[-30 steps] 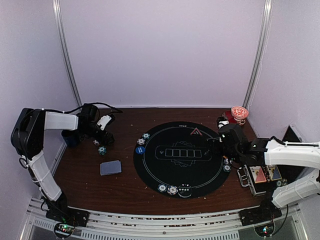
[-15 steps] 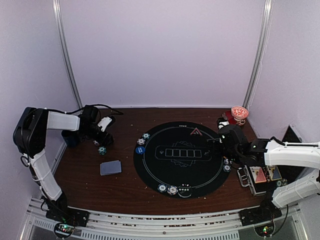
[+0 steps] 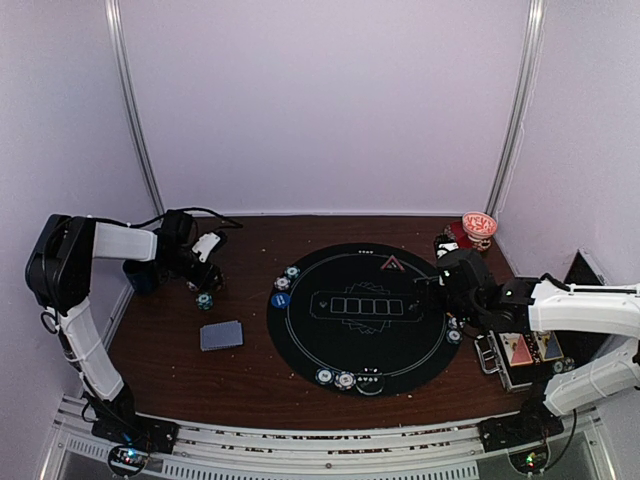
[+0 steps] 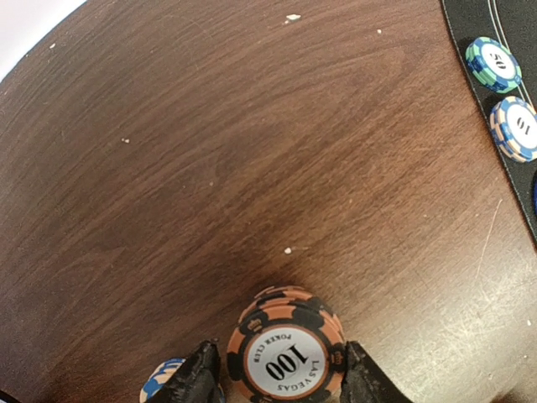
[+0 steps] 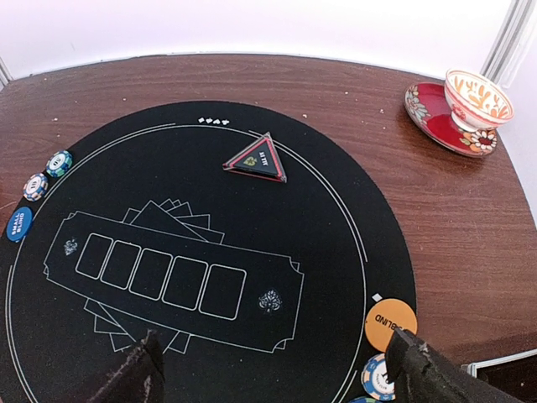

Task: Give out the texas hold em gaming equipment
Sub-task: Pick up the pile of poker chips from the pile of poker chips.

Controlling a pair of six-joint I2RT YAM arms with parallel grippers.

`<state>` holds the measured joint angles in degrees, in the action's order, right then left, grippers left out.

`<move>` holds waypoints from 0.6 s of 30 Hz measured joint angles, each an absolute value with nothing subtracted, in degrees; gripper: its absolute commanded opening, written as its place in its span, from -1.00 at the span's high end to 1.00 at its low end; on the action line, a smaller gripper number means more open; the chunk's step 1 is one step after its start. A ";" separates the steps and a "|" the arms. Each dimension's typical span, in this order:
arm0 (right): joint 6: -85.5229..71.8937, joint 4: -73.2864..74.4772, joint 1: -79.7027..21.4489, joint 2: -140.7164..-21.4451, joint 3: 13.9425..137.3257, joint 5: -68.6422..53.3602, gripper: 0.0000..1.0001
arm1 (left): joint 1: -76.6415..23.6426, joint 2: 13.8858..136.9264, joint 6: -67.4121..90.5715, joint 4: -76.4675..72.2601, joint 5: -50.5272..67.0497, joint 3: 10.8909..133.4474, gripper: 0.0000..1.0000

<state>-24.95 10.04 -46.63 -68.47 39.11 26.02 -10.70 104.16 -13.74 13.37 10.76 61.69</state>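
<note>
Left gripper (image 4: 281, 379): the jaws stand narrow on either side of the orange 100 chip stack (image 4: 285, 353), with the black fingers (image 4: 200, 379) level with its striped rim. You cannot tell from the wrist view whether they bear on it or sit just shy.

The stack rests on the bare wooden table (image 4: 210, 168), left of the black mat (image 5: 352, 210). A blue-white chip (image 4: 158, 382) lies just beside one finger.

Handling, as judged: the chips are rigid, light and smooth-faced. The stack looks at least two deep, so the top chip may slide off the lower. Take it across the rim, square on the widest line and low enough to catch both. Mind the neighbouring chip, which could snag or ride along.

Right gripper (image 5: 277, 378): spread wide, holding nothing, above the mat, with the orange disc (image 5: 390, 323) near one finger.

Further out, a teal chip (image 4: 493, 65) and a white chip (image 4: 513, 128) sit at the mat's left edge. The cards (image 3: 221, 335) lie on the table near the left arm.
</note>
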 measured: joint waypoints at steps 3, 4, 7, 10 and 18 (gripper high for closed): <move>-24.95 10.00 -46.63 -68.47 39.11 26.02 -0.86 | -10.70 104.16 -13.74 13.37 11.14 61.71 0.05; -24.95 9.98 -46.63 -68.47 39.11 26.02 -0.85 | -10.70 104.16 -13.74 13.37 11.29 61.69 0.06; -24.95 9.98 -46.65 -68.47 39.11 26.04 -0.85 | -10.70 104.20 -13.74 13.37 11.66 61.71 0.13; -24.95 9.98 -46.65 -68.45 39.11 26.04 -0.85 | -10.70 104.27 -13.74 13.37 11.86 61.71 0.18; -24.95 9.98 -46.65 -68.45 39.11 26.04 -0.86 | -10.70 104.27 -13.69 13.34 12.01 61.76 0.37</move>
